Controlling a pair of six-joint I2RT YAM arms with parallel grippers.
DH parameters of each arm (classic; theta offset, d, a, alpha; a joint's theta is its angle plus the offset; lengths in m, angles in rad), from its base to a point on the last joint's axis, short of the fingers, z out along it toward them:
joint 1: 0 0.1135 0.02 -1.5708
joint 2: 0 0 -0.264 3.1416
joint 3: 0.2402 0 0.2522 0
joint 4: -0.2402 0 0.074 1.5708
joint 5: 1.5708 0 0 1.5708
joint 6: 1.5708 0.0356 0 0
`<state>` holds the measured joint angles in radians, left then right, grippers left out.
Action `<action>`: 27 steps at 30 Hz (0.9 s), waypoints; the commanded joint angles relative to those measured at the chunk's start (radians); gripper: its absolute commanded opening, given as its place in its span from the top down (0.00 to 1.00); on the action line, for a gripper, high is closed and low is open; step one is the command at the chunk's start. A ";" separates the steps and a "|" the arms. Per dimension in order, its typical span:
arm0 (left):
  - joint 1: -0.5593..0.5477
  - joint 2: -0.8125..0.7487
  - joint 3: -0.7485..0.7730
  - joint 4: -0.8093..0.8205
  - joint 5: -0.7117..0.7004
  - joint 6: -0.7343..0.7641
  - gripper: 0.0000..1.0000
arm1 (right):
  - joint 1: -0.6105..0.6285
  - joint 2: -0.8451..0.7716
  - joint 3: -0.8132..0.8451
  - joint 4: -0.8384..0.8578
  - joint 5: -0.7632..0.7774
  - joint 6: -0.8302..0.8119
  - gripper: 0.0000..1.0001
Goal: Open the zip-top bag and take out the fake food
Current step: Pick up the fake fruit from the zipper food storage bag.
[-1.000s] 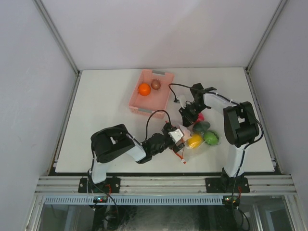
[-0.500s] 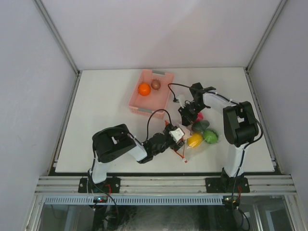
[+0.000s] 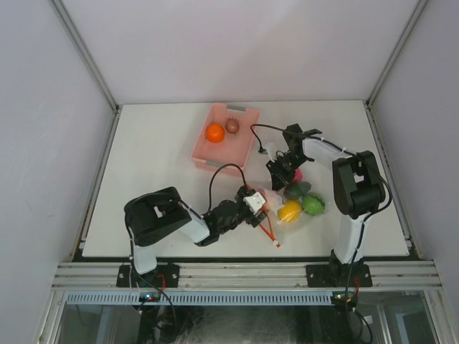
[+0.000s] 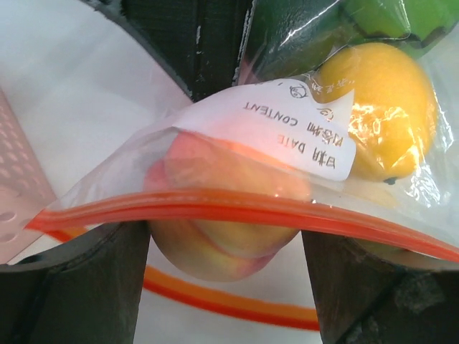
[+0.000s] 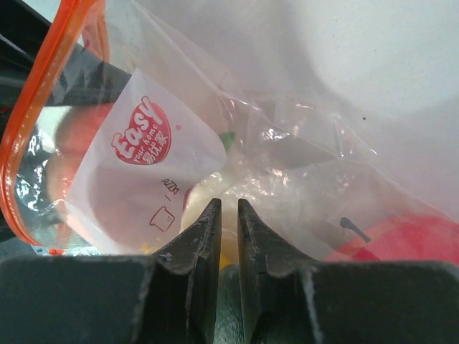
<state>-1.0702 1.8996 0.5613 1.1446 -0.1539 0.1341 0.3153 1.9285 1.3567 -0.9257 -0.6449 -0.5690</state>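
- Clear crinkly film: the zip-top bag (image 3: 287, 203) lies on the desk (image 3: 158, 179), front right, between the two tools. Its mouth faces the left arm.
- The zipper strip (image 4: 237, 204) is parted: one track arches over the fruit, the other lies flat on the desk.
- Handling, my read: the bag is light, limp and slippery. It won't hold its shape and will slide or lift if pulled from one side. Best holds are the stiffer zipper strip or a pinched fold of film.
- The fake food looks like glossy hard plastic, light and round, so it will roll and could squirt out of a grip. Take it across the widest part.
- In the bag: peach fruit (image 4: 215, 244) at the mouth, yellow fruit (image 4: 380, 107) and green fruit (image 4: 380, 14) behind it.
- Orange fruit (image 3: 214, 132) and brown fruit (image 3: 232, 125) sit in the pink basket (image 3: 204, 159).
- Left tool (image 3: 264, 206): fingers in the mouth, one either side of the peach fruit. Both look in contact, so it reads as clamped on it.
- Right tool (image 5: 228, 208): fingers nearly together, apparently pinching bag film.
- Text: the white panel (image 4: 301, 129) reads "DATE" and "CONTENT", plus Chinese characters. The red badge (image 5: 140, 140) reads "Easy"; the smaller script is unreadable.
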 commanded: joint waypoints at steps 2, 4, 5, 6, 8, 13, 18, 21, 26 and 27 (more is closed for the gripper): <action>0.006 -0.130 -0.071 0.007 0.037 -0.041 0.76 | -0.023 -0.015 0.020 -0.007 -0.013 0.018 0.85; 0.007 -0.168 -0.087 -0.032 0.057 -0.059 0.77 | -0.027 -0.018 0.019 -0.006 -0.013 0.020 0.85; 0.006 -0.187 -0.092 -0.055 0.070 -0.067 0.78 | -0.028 -0.019 0.020 -0.005 -0.013 0.020 0.85; 0.008 -0.207 -0.095 -0.085 0.085 -0.073 0.79 | -0.028 -0.019 0.020 -0.006 -0.014 0.020 0.85; 0.008 -0.245 -0.094 -0.157 0.114 -0.093 0.81 | -0.028 -0.020 0.019 -0.005 -0.013 0.021 0.85; 0.016 -0.321 -0.071 -0.357 0.196 -0.147 0.85 | -0.030 -0.021 0.020 -0.005 -0.013 0.020 0.84; 0.074 -0.372 -0.044 -0.492 0.316 -0.258 0.87 | -0.031 -0.026 0.020 -0.005 -0.013 0.021 0.84; 0.121 -0.399 -0.029 -0.547 0.395 -0.334 0.88 | -0.034 -0.032 0.021 -0.008 -0.016 0.019 0.84; 0.165 -0.450 -0.014 -0.630 0.478 -0.401 0.89 | -0.040 -0.044 0.020 -0.009 -0.024 0.017 0.84; 0.170 -0.462 -0.013 -0.642 0.490 -0.408 0.89 | -0.042 -0.046 0.019 -0.009 -0.025 0.017 0.84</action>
<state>-0.9215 1.5066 0.4904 0.5709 0.2249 -0.1875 0.2836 1.9282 1.3567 -0.9325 -0.6464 -0.5579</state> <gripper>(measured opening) 0.800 0.160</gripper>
